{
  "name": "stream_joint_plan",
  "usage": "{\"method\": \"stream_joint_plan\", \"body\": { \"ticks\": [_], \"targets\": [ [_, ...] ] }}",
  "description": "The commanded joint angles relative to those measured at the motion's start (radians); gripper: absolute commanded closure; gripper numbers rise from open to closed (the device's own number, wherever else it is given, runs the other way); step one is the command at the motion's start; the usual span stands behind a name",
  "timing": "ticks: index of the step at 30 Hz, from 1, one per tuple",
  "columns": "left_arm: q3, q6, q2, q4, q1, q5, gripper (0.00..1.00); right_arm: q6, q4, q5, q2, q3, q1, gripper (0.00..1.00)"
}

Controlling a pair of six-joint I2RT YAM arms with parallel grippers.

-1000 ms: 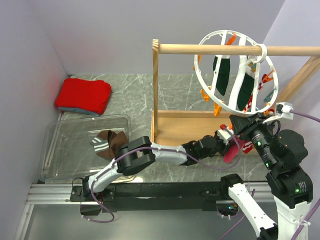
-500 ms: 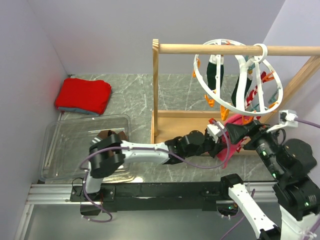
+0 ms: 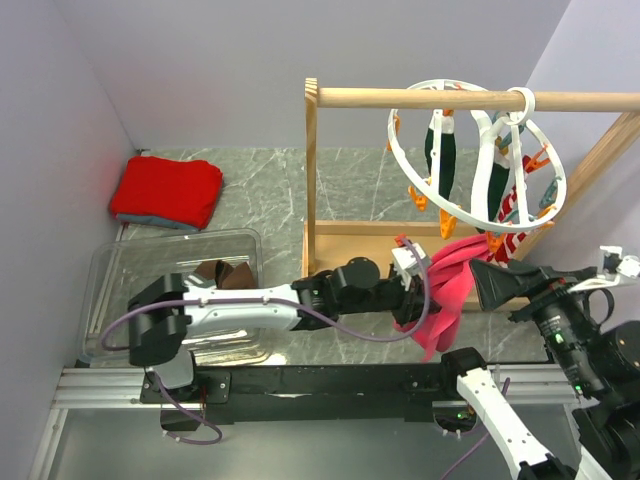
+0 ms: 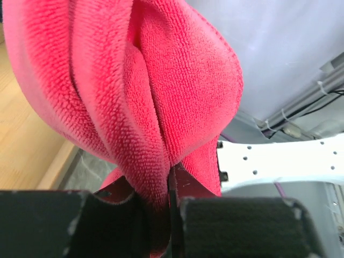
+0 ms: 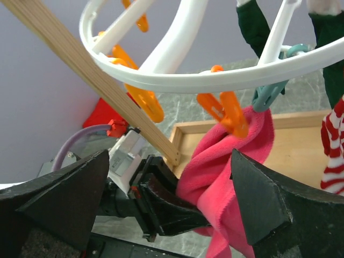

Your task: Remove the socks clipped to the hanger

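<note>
The white ring hanger (image 3: 470, 150) hangs by its hook from the wooden rail. Dark green socks (image 3: 440, 150) and a red-and-white striped sock (image 3: 515, 205) are clipped to it. In the right wrist view I see the hanger (image 5: 204, 80), green socks (image 5: 252, 27) and the striped sock (image 5: 333, 145). A pink cloth (image 3: 450, 285) hangs from an orange clip (image 5: 228, 110) and a teal clip (image 5: 269, 91). My left gripper (image 3: 415, 308) is shut on the pink cloth (image 4: 161, 107) low down. My right gripper (image 3: 490, 285) stands wide open just right of the cloth, holding nothing.
A wooden rail frame (image 3: 440, 98) with a tray base (image 3: 350, 255) carries the hanger. At the left stands a clear bin (image 3: 130, 290) with a striped sock (image 3: 215, 275) in it. A folded red cloth (image 3: 165, 190) lies at the back left.
My right gripper opened, let go of the pink cloth and drew back to the right. My left arm rose and moved slightly left with the cloth pinched. The hanger swung and tilted.
</note>
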Motion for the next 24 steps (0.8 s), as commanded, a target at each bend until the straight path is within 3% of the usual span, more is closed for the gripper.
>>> {"method": "stream_joint_plan", "body": {
  "ticks": [1, 14, 24],
  "targets": [
    [-0.036, -0.021, -0.150, 0.001, -0.004, -0.001, 0.84, 0.013, 0.012, -0.017, -0.029, 0.049, 0.002, 0.00],
    [-0.157, -0.095, -0.394, -0.055, -0.004, 0.029, 0.83, 0.019, 0.058, 0.067, -0.083, 0.060, 0.001, 0.00],
    [-0.212, -0.077, -0.579, -0.147, -0.004, -0.049, 0.82, 0.009, 0.057, 0.187, -0.083, 0.048, 0.001, 0.00]
  ]
}}
